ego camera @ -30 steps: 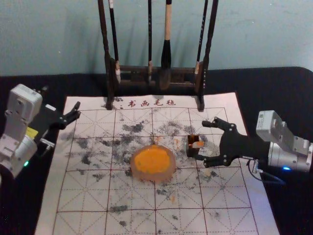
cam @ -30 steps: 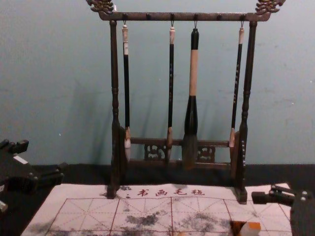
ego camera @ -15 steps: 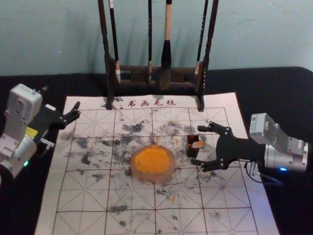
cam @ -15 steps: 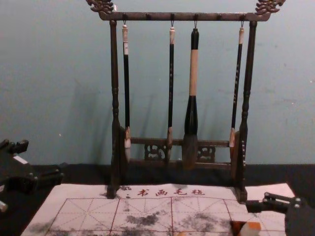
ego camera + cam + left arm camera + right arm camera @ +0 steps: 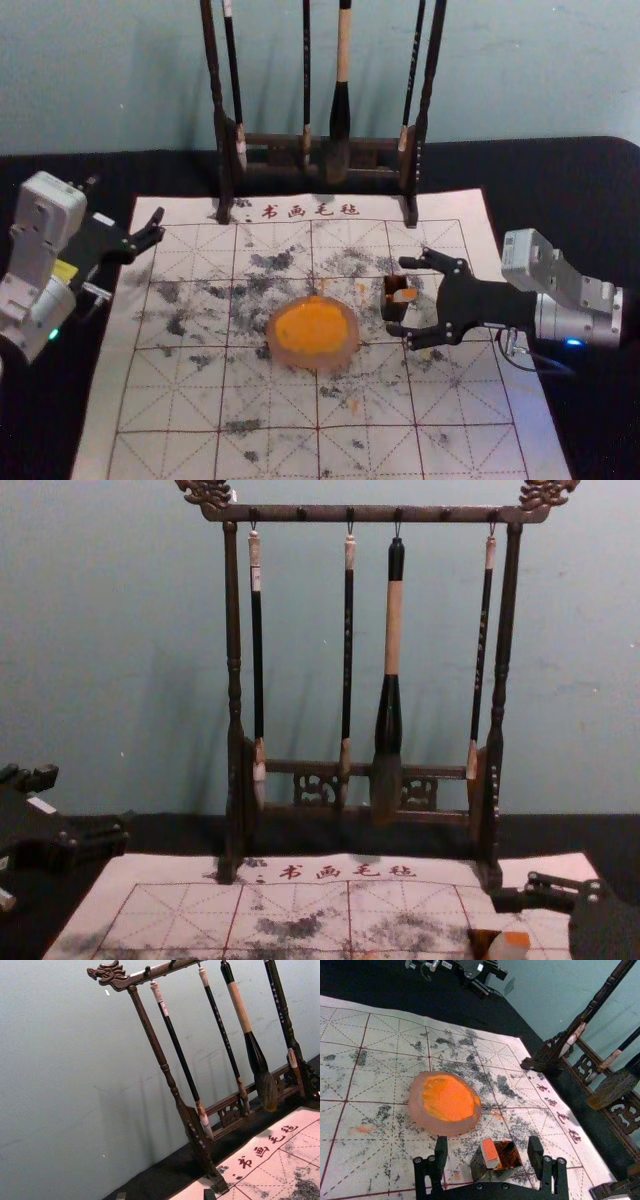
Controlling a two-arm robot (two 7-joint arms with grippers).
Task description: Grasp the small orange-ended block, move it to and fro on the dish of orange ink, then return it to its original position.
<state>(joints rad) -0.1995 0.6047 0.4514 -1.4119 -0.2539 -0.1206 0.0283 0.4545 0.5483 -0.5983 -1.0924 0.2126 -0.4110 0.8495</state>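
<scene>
Head view: my right gripper, its fingers spread, reaches in from three o'clock around a small dark box holding the orange-ended block, at two o'clock from the dish of orange ink; my left gripper idles at ten o'clock, fingers apart. Left wrist view: brushes hang from a rack. Right wrist view: the block leans between my parted fingertips, neither touching it. Chest view: the block lies at five o'clock, my right gripper at four.
</scene>
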